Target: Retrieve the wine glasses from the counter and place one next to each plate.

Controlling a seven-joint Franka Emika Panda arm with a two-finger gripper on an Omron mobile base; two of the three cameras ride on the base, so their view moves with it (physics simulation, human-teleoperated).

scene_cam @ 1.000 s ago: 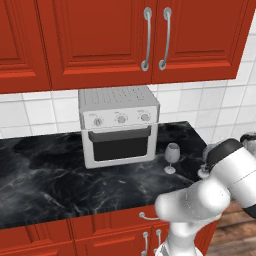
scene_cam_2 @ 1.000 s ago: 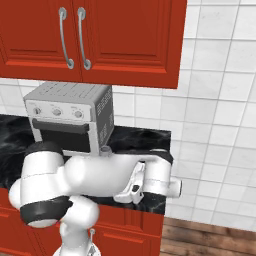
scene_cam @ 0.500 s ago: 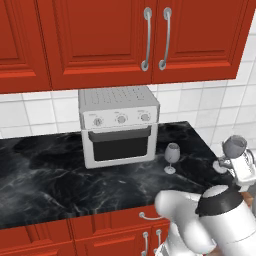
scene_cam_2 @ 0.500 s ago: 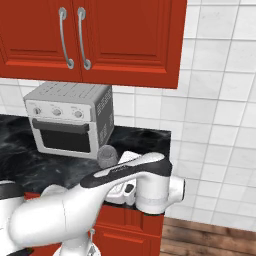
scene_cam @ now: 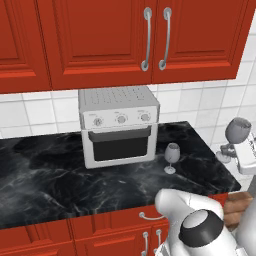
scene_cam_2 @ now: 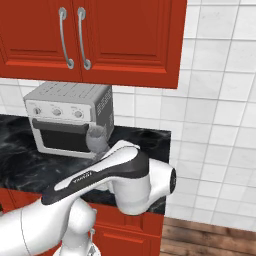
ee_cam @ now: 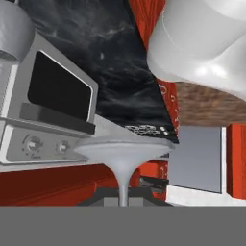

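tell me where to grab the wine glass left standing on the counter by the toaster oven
Grip the wine glass by its thin stem, just under the bowl, coming from its right, open side. It stands upright on the counter, with the toaster oven close on its left.

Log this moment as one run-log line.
gripper: shut on wine glass, lifted off counter edge | second wine glass: on counter by toaster oven

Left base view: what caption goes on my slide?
Tool lifts one glass off the counter; the other glass waits beside the toaster oven.
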